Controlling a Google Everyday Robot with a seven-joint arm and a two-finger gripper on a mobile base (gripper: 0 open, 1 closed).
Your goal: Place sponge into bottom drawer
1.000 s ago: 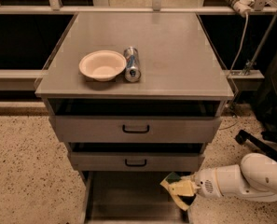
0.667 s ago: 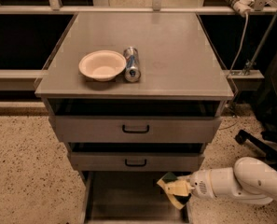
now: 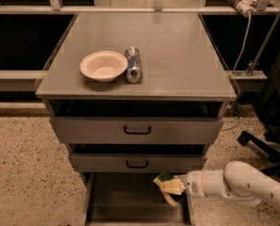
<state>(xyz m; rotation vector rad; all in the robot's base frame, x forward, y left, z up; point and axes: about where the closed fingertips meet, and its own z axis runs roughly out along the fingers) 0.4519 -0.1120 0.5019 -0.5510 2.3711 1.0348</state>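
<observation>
The bottom drawer is pulled out below the two upper drawers, a wide shallow grey tray. My gripper comes in from the right on a white arm and is shut on the sponge, pale yellow with a dark green layer on top. It holds the sponge just above the drawer's right side, near the right rail.
A cream bowl and a metal can lying on its side rest on the cabinet top. The two upper drawers with black handles are slightly open. A black chair base stands at the right on the speckled floor.
My gripper with the sponge has moved a little to the left, further over the open bottom drawer. Nothing else has moved.
</observation>
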